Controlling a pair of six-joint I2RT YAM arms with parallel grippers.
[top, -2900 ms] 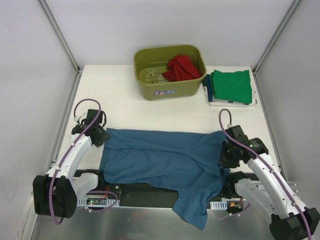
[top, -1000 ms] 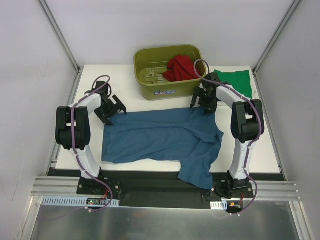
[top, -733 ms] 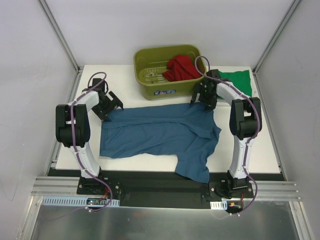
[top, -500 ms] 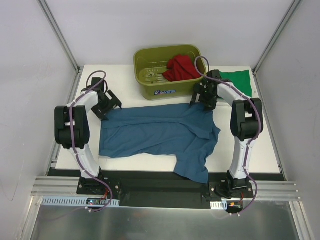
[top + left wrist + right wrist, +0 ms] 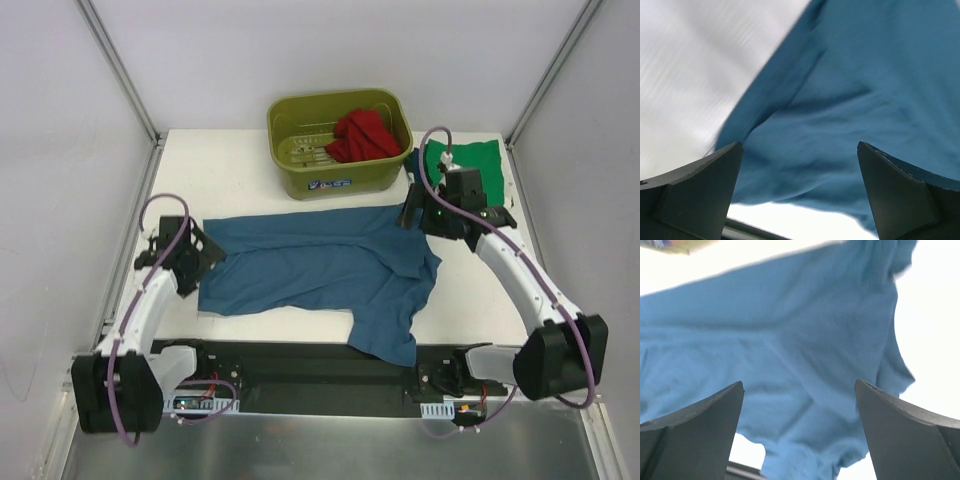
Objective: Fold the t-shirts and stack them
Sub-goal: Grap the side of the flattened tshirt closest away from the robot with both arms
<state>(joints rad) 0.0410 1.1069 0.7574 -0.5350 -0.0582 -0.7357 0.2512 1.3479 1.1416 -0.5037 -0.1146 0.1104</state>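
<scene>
Left hand (image 5: 800,200): fingers wide apart, nothing between them, hovering over the left edge of the teal-blue tee (image 5: 320,265). Right hand (image 5: 800,440): same, wide and empty, above the tee's far right corner. The tee lies spread across the middle of the table (image 5: 220,180), wrinkled on the right, with one flap hanging off the near edge. Green tee (image 5: 470,165) at far right, looks folded; red tee (image 5: 362,135) bunched in the olive tub (image 5: 300,175). My read: folding step, far side already folded over. Next: left hand pinches the tee's near left corner, then both hands take one side edge and fold across.
</scene>
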